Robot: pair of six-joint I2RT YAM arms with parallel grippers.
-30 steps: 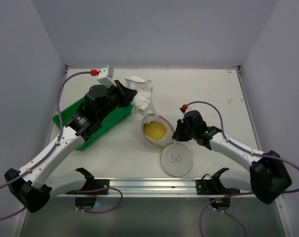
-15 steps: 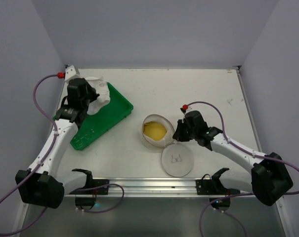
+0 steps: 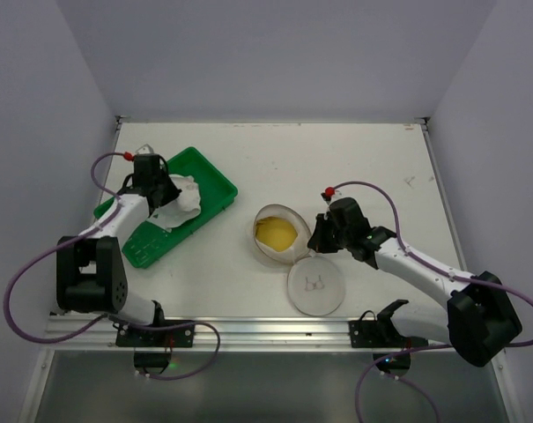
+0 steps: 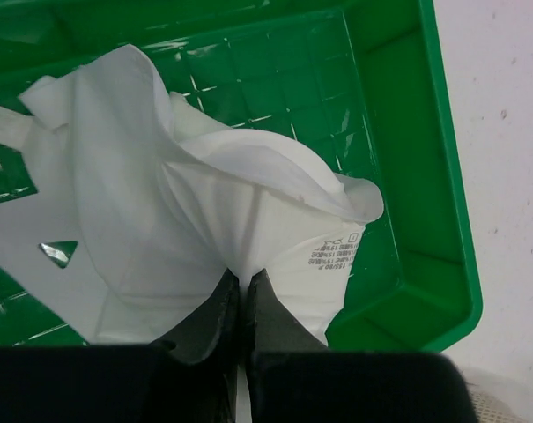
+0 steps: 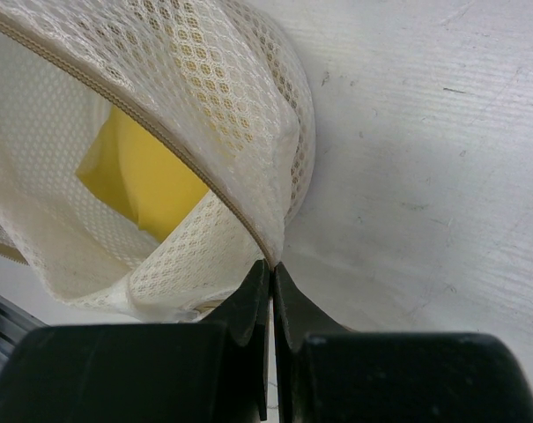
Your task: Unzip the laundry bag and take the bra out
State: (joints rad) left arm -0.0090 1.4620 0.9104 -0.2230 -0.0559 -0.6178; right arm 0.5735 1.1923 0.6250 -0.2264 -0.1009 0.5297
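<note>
The laundry bag (image 3: 268, 253) sits unzipped at the table's middle, its mesh body (image 5: 240, 97) propped open with a yellow cloth inside. Its round lid (image 3: 314, 284), with the small dark bra drawing, lies flat in front. My right gripper (image 3: 312, 243) (image 5: 271, 264) is shut on the bag's zip rim at its right side. The white bra (image 3: 181, 196) (image 4: 204, 203) lies crumpled in the green tray (image 3: 211, 181) (image 4: 425, 176). My left gripper (image 3: 165, 196) (image 4: 242, 278) is shut on a fold of the bra, next to its printed care label.
The green tray lies slantwise at the table's left, near the left wall. The table (image 3: 372, 159) is walled in on three sides. A metal rail (image 3: 266, 328) runs along the near edge between the arm bases.
My left arm has swung the bra from beside the bag leftward and lowered it into the green tray. The right gripper and the bag have stayed put.
</note>
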